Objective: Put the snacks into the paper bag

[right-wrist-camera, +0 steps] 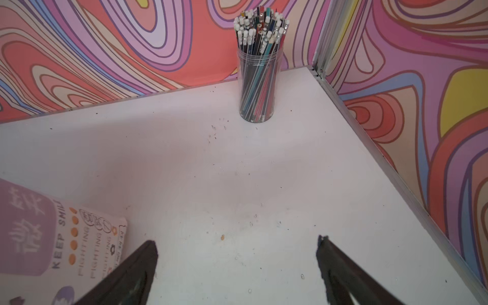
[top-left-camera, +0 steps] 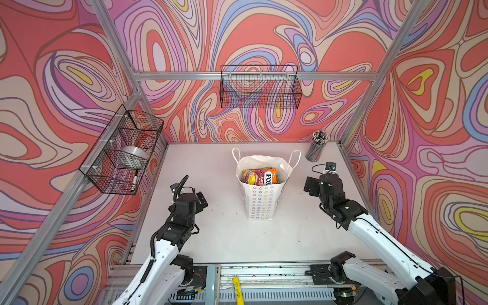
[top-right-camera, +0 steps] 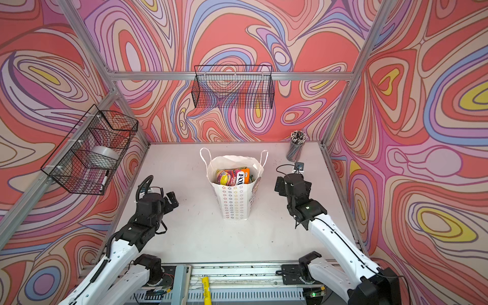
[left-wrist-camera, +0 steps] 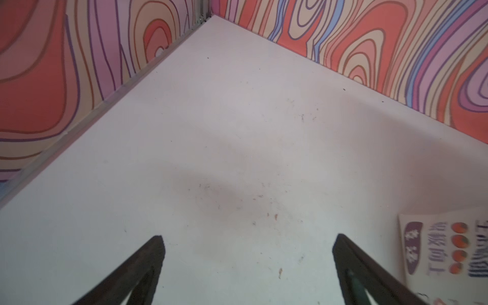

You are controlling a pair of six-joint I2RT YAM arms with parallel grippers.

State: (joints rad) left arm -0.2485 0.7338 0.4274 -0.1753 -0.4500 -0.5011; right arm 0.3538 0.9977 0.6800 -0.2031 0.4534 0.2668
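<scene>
**Snacks bagged, both grippers empty**

Left gripper (left-wrist-camera: 248, 237): spread, holding nothing, over the tabletop (top-left-camera: 211, 237) beside the paper bag (top-left-camera: 261, 200).
Right gripper (right-wrist-camera: 237, 240): likewise, on the opposite side.
Snacks (top-left-camera: 260, 177): packed inside the upright bag. None are visible outside it, so the job looks finished.

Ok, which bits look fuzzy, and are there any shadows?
Left wrist view: fingers of the left tool and the print on the paper bag are fuzzy; a faint soft shadow lies on the table. Right wrist view: the pencil jar is sharp, fingers of the right tool blurred. Both top views: clear, the lettering on the snacks readable.
</scene>
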